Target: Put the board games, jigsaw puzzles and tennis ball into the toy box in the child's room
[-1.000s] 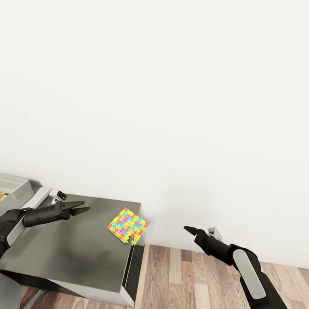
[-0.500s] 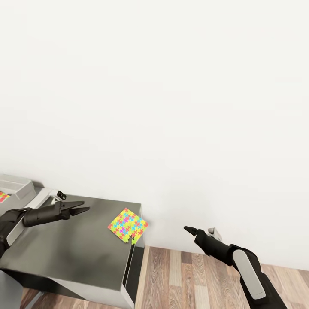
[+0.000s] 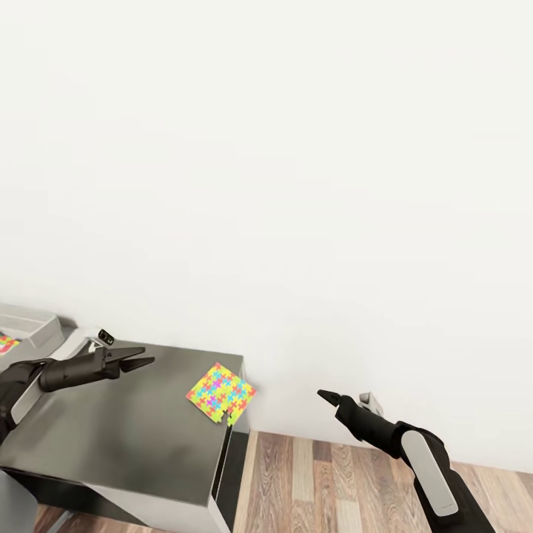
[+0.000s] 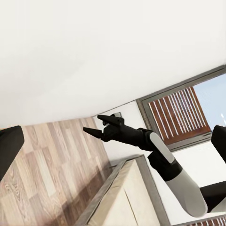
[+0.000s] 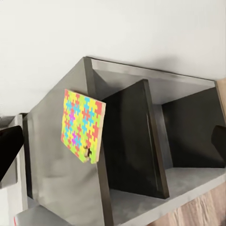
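Note:
One jigsaw puzzle (image 3: 220, 392), a bright multicolour square, lies flat on the dark grey unit (image 3: 126, 429) at its right edge, one corner hanging over. The right wrist view shows the same puzzle (image 5: 82, 125) on that top. My left gripper (image 3: 148, 360) hovers open above the unit, left of the puzzle and apart from it. My right gripper (image 3: 322, 394) hangs open over the floor, right of the unit; it also appears as the right gripper (image 4: 94, 123) in the left wrist view. At the far left is a light grey bin, likely the toy box (image 3: 26, 326), with something colourful inside.
A plain white wall (image 3: 296, 185) stands close behind the unit. Wood plank floor (image 3: 318, 474) lies to its right. The unit's side has open dark shelves (image 5: 188, 127). A window with slats (image 4: 179, 113) is in the left wrist view.
The whole picture has shifted slightly, so the camera has moved. Both arms hold the same pose and the puzzle lies where it was.

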Controlling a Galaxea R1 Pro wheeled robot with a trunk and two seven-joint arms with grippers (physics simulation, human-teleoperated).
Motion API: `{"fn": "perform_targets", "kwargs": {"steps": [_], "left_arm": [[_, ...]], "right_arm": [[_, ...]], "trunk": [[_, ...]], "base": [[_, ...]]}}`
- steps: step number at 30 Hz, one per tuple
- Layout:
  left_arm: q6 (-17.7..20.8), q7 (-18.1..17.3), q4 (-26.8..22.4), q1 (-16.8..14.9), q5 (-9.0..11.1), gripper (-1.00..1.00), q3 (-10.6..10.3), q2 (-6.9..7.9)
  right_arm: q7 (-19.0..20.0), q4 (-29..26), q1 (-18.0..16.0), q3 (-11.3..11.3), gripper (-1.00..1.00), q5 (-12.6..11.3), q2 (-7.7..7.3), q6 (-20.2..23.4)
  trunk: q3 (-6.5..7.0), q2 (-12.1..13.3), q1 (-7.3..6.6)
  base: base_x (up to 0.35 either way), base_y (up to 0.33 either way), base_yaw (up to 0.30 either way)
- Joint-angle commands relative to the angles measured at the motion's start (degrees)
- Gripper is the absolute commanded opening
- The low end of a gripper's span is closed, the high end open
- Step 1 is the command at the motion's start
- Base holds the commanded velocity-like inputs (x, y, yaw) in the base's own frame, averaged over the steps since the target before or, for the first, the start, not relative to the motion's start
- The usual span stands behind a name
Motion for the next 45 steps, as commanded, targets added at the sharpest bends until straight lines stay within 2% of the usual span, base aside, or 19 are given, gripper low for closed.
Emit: {"fn": "perform_targets", "kwargs": {"steps": [1,45], "left_arm": [[0.6,-0.2,0.0,-0.1,0.2,1.0,-0.3,0.07],[0.6,-0.2,0.0,-0.1,0.2,1.0,-0.3,0.09]], "right_arm": [[0.4,0.0,0.0,-0.1,1.0,0.3,0.02,0.3],[0.5,0.0,0.0,0.0,1.0,0.7,0.02,0.1]], "trunk": [[-0.02,-0.1,0.04],[4.13,-0.1,0.04]], "base": [[0.0,0.0,0.0],[0.0,0.0,0.0]]}}
